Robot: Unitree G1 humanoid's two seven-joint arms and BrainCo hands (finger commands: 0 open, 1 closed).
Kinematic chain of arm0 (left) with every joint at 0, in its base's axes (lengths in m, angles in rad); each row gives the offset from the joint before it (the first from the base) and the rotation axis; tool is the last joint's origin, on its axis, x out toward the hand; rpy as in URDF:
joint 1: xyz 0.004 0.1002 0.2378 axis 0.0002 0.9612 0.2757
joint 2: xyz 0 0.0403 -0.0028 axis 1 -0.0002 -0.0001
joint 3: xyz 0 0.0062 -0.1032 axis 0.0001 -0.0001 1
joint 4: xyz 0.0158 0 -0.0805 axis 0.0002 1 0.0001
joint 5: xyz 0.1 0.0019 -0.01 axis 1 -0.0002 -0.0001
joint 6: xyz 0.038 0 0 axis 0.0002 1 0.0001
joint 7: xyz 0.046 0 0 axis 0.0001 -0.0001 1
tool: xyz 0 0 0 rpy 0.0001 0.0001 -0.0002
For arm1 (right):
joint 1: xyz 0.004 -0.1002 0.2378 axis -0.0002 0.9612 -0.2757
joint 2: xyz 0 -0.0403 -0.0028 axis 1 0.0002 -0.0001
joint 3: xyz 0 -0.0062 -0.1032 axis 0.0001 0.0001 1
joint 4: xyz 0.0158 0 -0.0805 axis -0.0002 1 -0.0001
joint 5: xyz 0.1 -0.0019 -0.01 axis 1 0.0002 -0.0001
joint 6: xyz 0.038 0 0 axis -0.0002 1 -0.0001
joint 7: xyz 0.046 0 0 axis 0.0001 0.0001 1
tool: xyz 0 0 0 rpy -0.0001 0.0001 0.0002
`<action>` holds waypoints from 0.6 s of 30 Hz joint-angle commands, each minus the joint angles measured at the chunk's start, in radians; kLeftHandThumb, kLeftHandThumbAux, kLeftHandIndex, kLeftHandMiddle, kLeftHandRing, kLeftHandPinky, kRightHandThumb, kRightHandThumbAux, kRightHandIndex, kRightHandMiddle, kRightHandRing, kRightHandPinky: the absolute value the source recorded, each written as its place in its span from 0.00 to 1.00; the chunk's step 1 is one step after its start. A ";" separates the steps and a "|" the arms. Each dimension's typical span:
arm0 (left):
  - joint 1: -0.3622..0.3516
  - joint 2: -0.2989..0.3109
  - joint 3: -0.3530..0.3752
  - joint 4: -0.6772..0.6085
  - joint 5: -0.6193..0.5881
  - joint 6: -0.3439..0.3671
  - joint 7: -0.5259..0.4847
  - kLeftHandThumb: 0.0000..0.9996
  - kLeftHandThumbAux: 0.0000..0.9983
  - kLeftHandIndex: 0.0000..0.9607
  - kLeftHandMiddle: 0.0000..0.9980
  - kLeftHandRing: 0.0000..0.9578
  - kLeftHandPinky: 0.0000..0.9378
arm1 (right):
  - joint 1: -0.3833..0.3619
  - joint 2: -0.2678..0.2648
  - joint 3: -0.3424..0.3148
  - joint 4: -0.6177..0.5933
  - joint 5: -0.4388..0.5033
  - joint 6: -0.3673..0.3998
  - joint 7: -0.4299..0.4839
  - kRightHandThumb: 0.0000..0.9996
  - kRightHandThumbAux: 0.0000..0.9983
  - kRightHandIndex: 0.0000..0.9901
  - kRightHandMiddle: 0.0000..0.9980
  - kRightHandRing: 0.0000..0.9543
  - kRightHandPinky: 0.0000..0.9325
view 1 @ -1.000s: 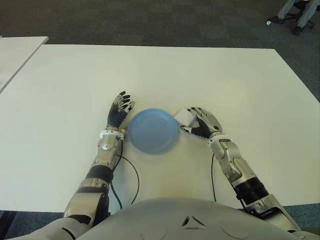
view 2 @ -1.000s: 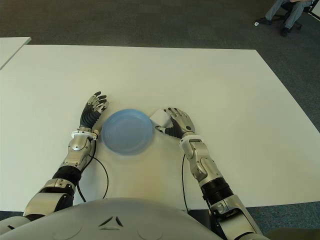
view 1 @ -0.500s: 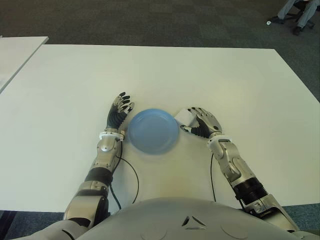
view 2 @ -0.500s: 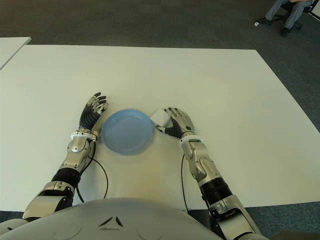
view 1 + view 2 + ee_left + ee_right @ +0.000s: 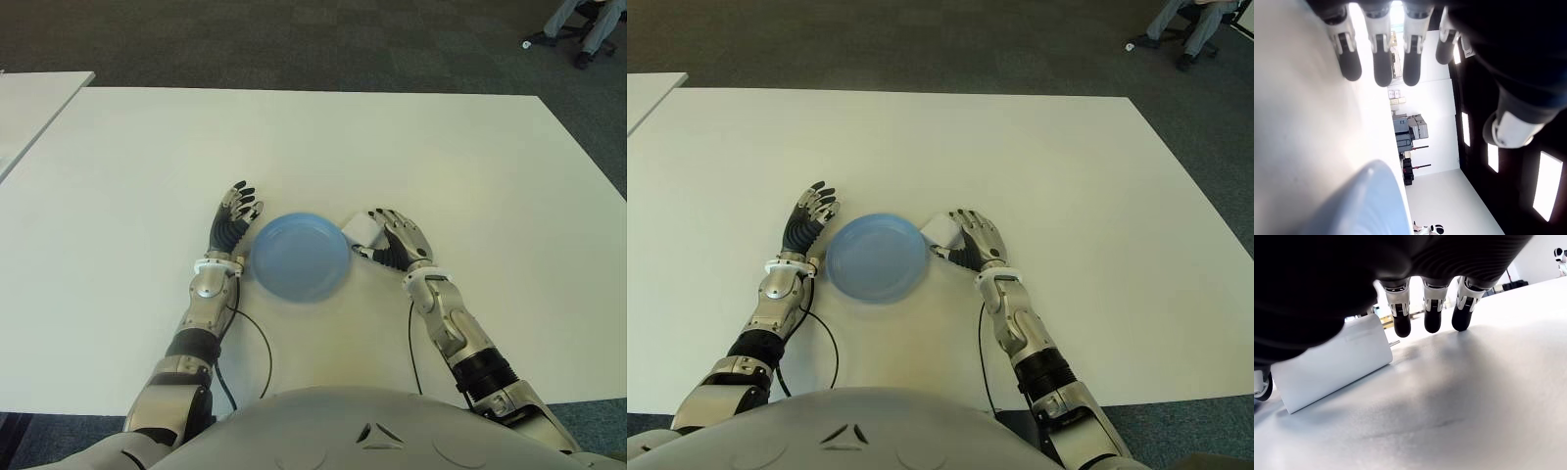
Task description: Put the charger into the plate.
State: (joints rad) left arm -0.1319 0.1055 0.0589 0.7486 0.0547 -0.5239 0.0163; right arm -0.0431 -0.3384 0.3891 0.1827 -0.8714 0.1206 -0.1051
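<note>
The white charger (image 5: 363, 229) lies on the table (image 5: 441, 157) just right of the blue plate (image 5: 300, 257) (outside it). The right robot hand (image 5: 397, 243) hovers beside it, fingers extended, holding nothing. The left robot hand (image 5: 233, 221), fingers spread, shows left of the plate.

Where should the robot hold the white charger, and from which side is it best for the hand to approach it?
Probably across the charger's flat block faces, coming from its right, where the open right hand already lies beside it. The plate blocks the left side, and the prongs give poor grip.
</note>
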 commanded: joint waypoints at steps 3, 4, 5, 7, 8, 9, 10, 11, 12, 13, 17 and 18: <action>0.050 -0.004 -0.008 0.033 0.012 0.038 0.006 0.00 0.53 0.15 0.21 0.22 0.23 | -0.009 0.012 0.003 0.050 0.016 -0.006 -0.036 0.24 0.32 0.00 0.00 0.02 0.13; 0.050 -0.004 -0.008 0.032 0.012 0.039 0.006 0.00 0.53 0.15 0.21 0.22 0.23 | -0.010 0.012 0.003 0.053 0.015 -0.008 -0.043 0.24 0.32 0.00 0.00 0.03 0.14; 0.051 -0.004 -0.008 0.030 0.011 0.043 0.004 0.00 0.53 0.15 0.21 0.22 0.23 | -0.013 0.013 0.004 0.061 0.013 -0.014 -0.058 0.24 0.32 0.00 0.00 0.03 0.15; 0.052 -0.003 -0.008 0.027 0.011 0.051 0.003 0.00 0.53 0.14 0.21 0.22 0.23 | -0.016 0.015 0.006 0.069 0.009 -0.022 -0.085 0.25 0.33 0.01 0.04 0.09 0.25; 0.052 -0.003 -0.007 0.026 0.011 0.054 0.003 0.00 0.53 0.14 0.21 0.22 0.23 | -0.016 0.015 0.006 0.070 0.007 -0.026 -0.096 0.26 0.34 0.01 0.05 0.10 0.29; 0.052 -0.003 -0.007 0.027 0.012 0.054 0.004 0.00 0.53 0.14 0.21 0.22 0.23 | -0.015 0.016 0.007 0.069 0.003 -0.029 -0.109 0.27 0.35 0.02 0.06 0.12 0.33; 0.053 -0.003 -0.008 0.027 0.013 0.055 0.005 0.00 0.53 0.14 0.21 0.22 0.23 | -0.015 0.016 0.008 0.069 0.001 -0.031 -0.119 0.30 0.36 0.03 0.08 0.15 0.40; 0.053 -0.002 -0.008 0.026 0.012 0.055 0.003 0.00 0.53 0.14 0.21 0.22 0.23 | -0.015 0.017 0.008 0.069 -0.001 -0.032 -0.127 0.31 0.37 0.04 0.08 0.16 0.42; 0.053 -0.001 -0.008 0.025 0.011 0.056 0.002 0.00 0.53 0.14 0.21 0.22 0.23 | -0.015 0.018 0.009 0.069 -0.002 -0.032 -0.133 0.33 0.39 0.05 0.10 0.18 0.47; 0.053 -0.002 -0.007 0.025 0.010 0.057 -0.001 0.00 0.53 0.14 0.21 0.22 0.23 | -0.016 0.019 0.010 0.067 -0.003 -0.029 -0.135 0.35 0.40 0.06 0.11 0.20 0.51; 0.053 -0.006 -0.006 0.024 0.007 0.056 0.001 0.00 0.54 0.14 0.21 0.22 0.22 | -0.018 0.023 0.009 0.058 0.001 -0.016 -0.130 0.40 0.44 0.13 0.19 0.29 0.61; 0.053 -0.006 -0.006 0.023 0.007 0.056 0.002 0.00 0.54 0.14 0.21 0.22 0.22 | -0.018 0.024 0.009 0.056 0.002 -0.012 -0.127 0.41 0.44 0.15 0.21 0.31 0.62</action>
State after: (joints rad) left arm -0.1274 0.1053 0.0591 0.7375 0.0581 -0.5160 0.0171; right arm -0.0594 -0.3218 0.3900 0.2314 -0.8775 0.0942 -0.2477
